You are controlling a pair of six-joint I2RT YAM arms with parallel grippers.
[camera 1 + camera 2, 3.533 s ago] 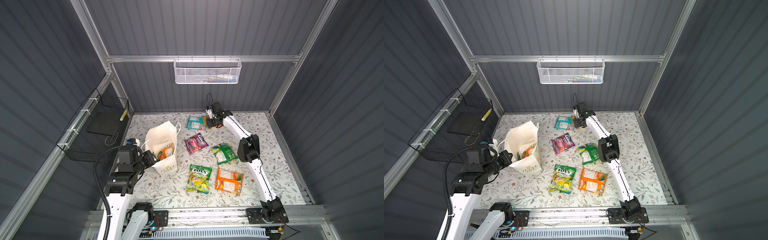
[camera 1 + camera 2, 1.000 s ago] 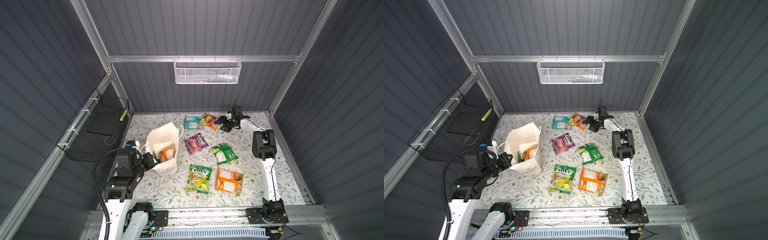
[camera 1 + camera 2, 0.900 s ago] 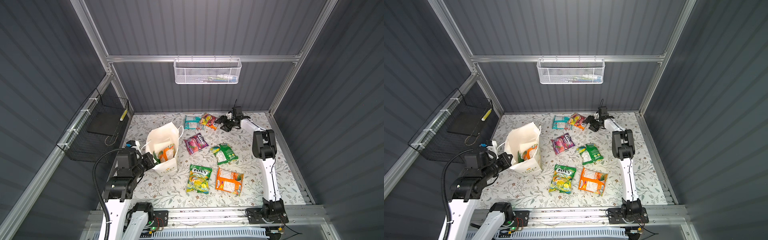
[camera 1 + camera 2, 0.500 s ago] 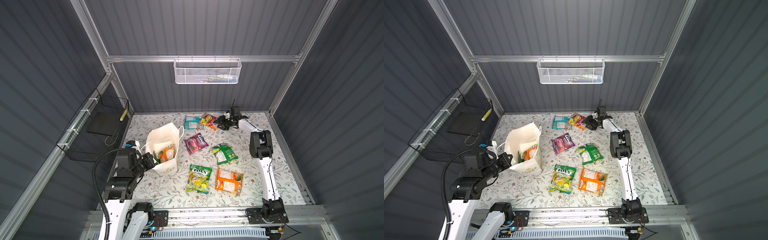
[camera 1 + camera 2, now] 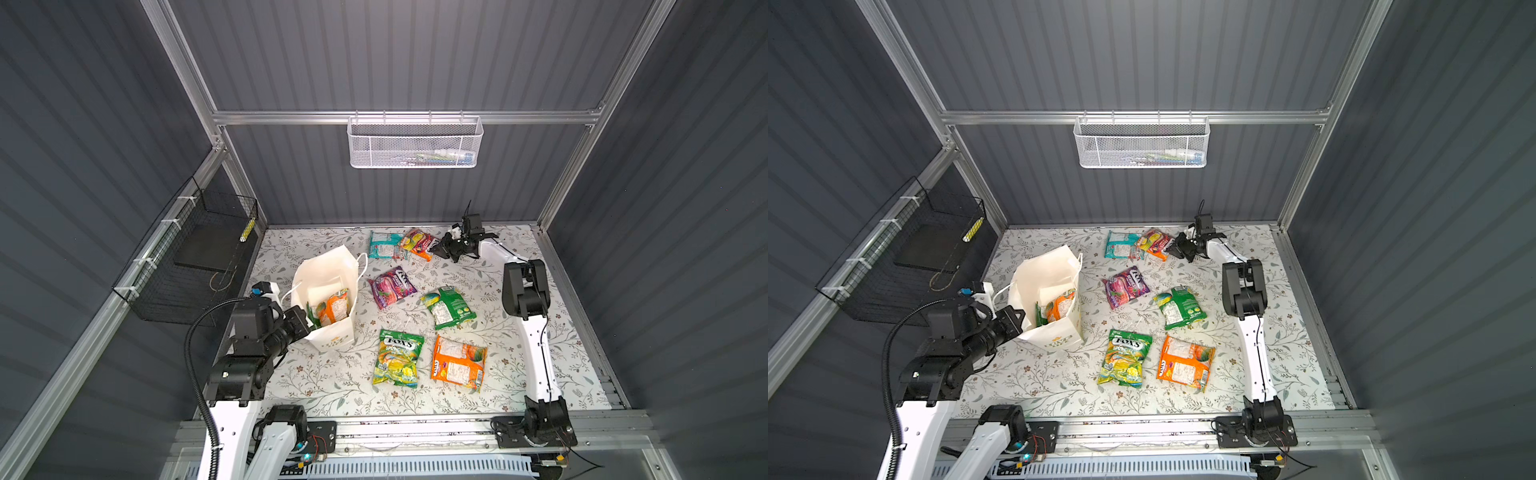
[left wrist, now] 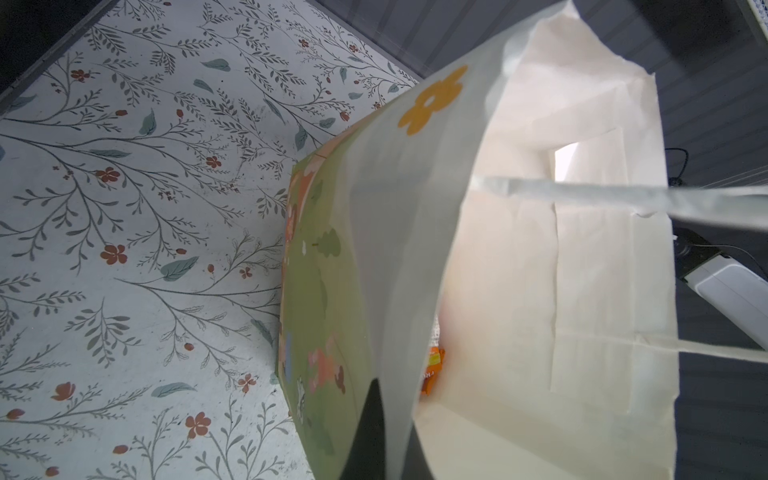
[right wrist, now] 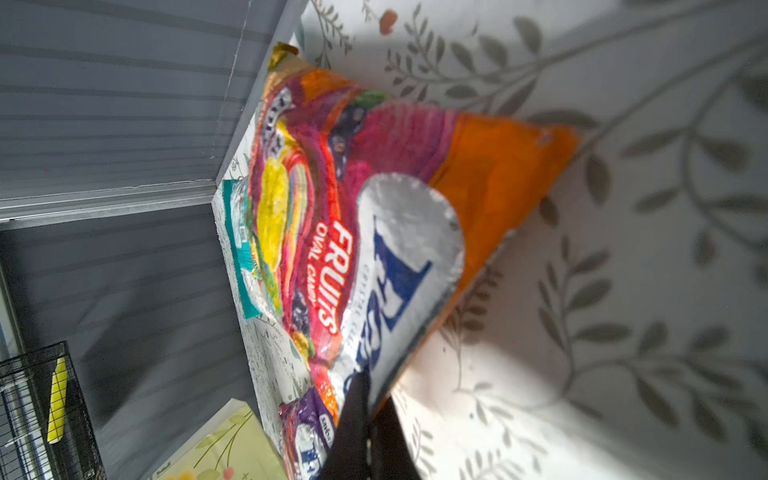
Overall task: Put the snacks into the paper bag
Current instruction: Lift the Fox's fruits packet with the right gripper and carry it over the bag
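Pickup step: the right claw (image 5: 437,249) is pinched shut on an edge of the red fruit packet (image 5: 417,242) at the counter's (image 5: 332,386) twelve o'clock. The left claw (image 5: 306,323), clamped on its rim, steadies the paper bag (image 5: 328,274) at nine o'clock. The next move probably calls for shifting the packet slightly to the right and opening the claw again.

Six loose snack packets (image 5: 398,362), two more in one paper bag (image 5: 332,270), two baskets (image 5: 413,145), two arms (image 5: 536,353)

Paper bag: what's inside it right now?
An orange snack packet stands inside the paper bag, with the edge of a green packet beside it. The bag's walls hide the bottom, so anything lying lower cannot be seen.
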